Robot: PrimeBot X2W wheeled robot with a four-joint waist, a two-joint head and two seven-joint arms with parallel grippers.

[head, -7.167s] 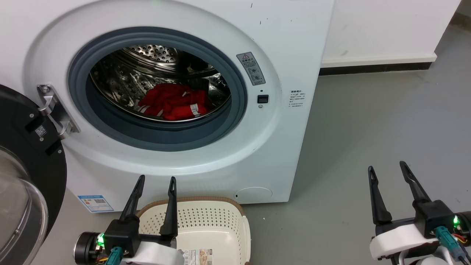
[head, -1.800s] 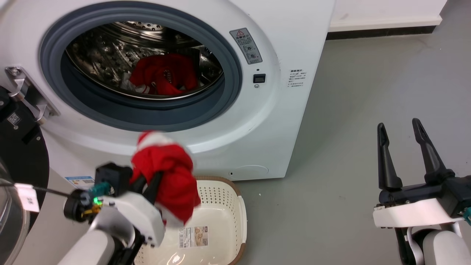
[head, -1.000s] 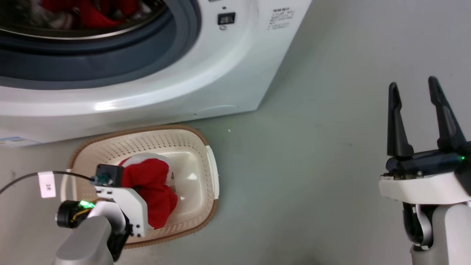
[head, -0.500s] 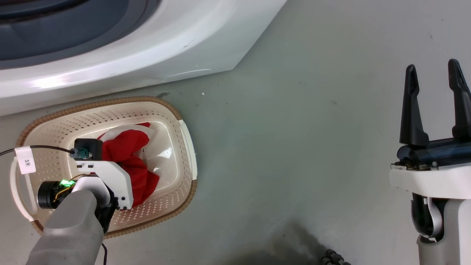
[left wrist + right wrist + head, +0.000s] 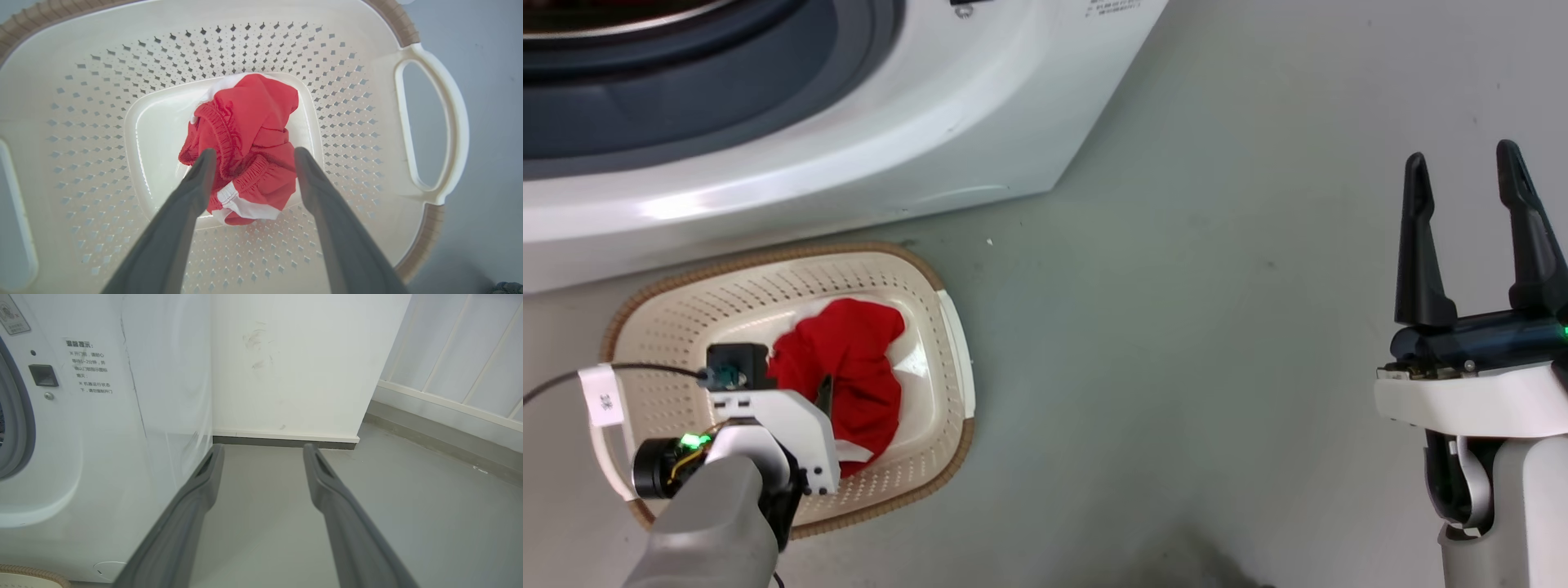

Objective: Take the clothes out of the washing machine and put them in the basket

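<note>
One red garment [image 5: 849,367] with white trim lies bunched on the floor of the cream basket [image 5: 768,255], which stands on the floor in front of the washing machine [image 5: 866,122]. My left gripper [image 5: 827,390] hangs over the basket, largely hidden under its wrist. The left wrist view shows this gripper [image 5: 254,156] open, its fingers straddling the garment [image 5: 249,130] inside the basket [image 5: 81,102]. My right gripper [image 5: 1462,175] stands open and empty over bare floor at the right. In the right wrist view that gripper [image 5: 263,451] points past the machine [image 5: 102,416].
The machine's grey porthole rim [image 5: 686,106] fills the upper left; the drum inside is cut off by the frame. A cable with a white tag [image 5: 603,396] runs from my left wrist. A white wall with a dark skirting [image 5: 286,442] lies beyond the machine.
My left gripper carried a red garment from the machine down into the basket and has now opened; the garment rests on the basket floor. The head camera tilted down, then slightly up.
</note>
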